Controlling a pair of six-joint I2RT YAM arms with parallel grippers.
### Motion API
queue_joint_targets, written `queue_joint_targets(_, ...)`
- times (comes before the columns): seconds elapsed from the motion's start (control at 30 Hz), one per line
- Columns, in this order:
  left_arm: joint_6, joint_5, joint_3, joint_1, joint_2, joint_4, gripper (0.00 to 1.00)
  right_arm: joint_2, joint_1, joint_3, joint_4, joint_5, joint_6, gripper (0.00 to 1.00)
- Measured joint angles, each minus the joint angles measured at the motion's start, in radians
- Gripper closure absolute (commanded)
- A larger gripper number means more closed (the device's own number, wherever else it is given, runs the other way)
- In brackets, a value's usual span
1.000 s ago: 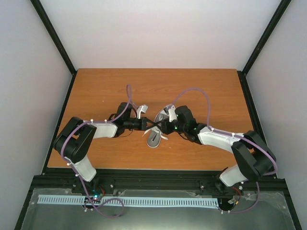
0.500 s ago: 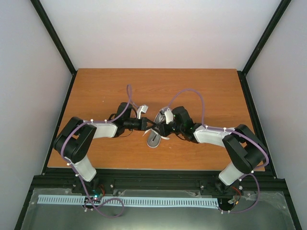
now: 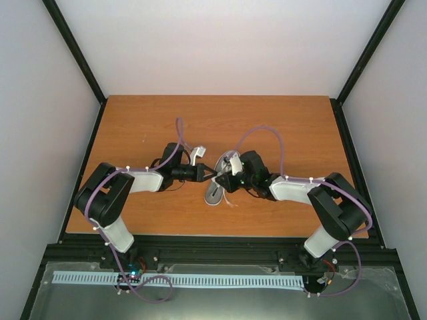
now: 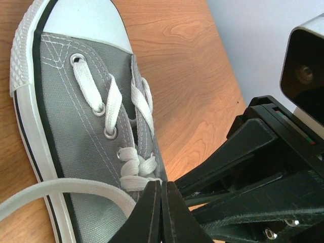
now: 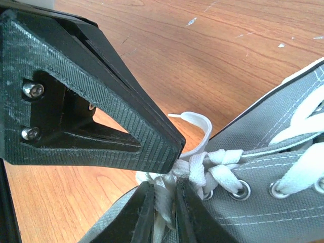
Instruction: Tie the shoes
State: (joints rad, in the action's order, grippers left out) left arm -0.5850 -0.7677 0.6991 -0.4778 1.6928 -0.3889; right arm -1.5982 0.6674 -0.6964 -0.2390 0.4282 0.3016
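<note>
The grey shoe with its white toe cap lies mid-table between my two grippers. In the left wrist view the shoe shows its laces crossed into a knot. My left gripper is shut, its tips at that knot. Whether a lace is pinched in it I cannot tell. A loose lace runs in from the left under its fingers. My right gripper is closing on a white lace strand just beside the knot on the shoe. The left gripper's finger touches the same knot.
The wooden table is bounded by black frame posts and white walls. Purple cables arch over both arms. The two grippers meet tip to tip over the shoe, with very little room between them.
My right gripper has nearly closed its jaws onto the lace strand and edged slightly down toward the table. The left gripper stayed shut in place.
</note>
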Motion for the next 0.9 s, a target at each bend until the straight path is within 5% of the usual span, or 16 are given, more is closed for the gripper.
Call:
queue_joint_targets(0.17, 0.000, 0.008, -0.002, 0.000, 0.000, 0.000, 0.98, 0.000, 0.000, 0.019, -0.006, -0.010, 0.001, 0.90)
queue_joint_targets(0.3, -0.002, 0.026, -0.008, 0.000, -0.012, 0.002, 0.78, 0.000, 0.000, 0.031, -0.015, -0.018, 0.001, 0.91)
queue_joint_targets(0.47, 0.013, 0.062, -0.011, 0.000, -0.064, 0.016, 0.66, 0.000, 0.000, 0.040, -0.012, -0.026, 0.001, 0.92)
queue_joint_targets(0.9, 0.140, 0.090, 0.037, -0.029, -0.088, 0.174, 0.74, 0.000, 0.000, 0.042, -0.013, -0.028, 0.000, 0.92)
